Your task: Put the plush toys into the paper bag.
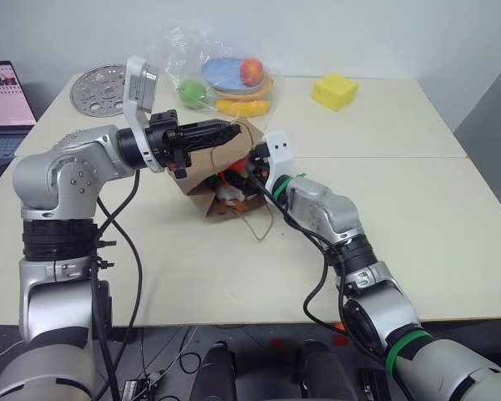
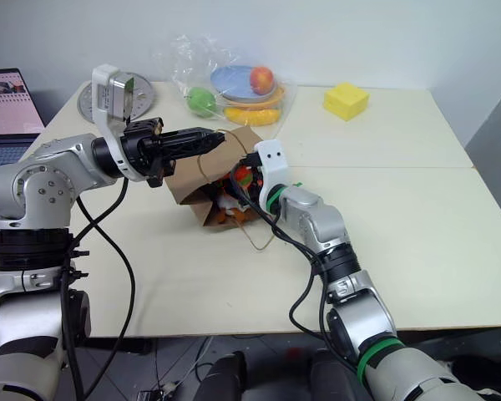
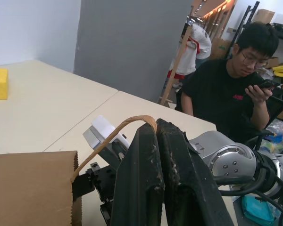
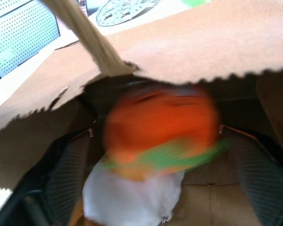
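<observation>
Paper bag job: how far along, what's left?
Nearly done. The white chick toy already lies inside the paper bag. The left gripper is shut on the bag's handle, holding the mouth up. The right gripper is open at the mouth, and the orange carrot toy sits blurred just inside. Left: withdraw the right arm, release the handle.

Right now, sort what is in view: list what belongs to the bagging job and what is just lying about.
Belongs to the job:
- paper bag
- its handle, pinched in the left claw
- orange plush toy and white plush toy at the bag's mouth
- right claw

Just lying about:
- yellow block
- plastic bag of fruit
- metal disc
- laptop
</observation>
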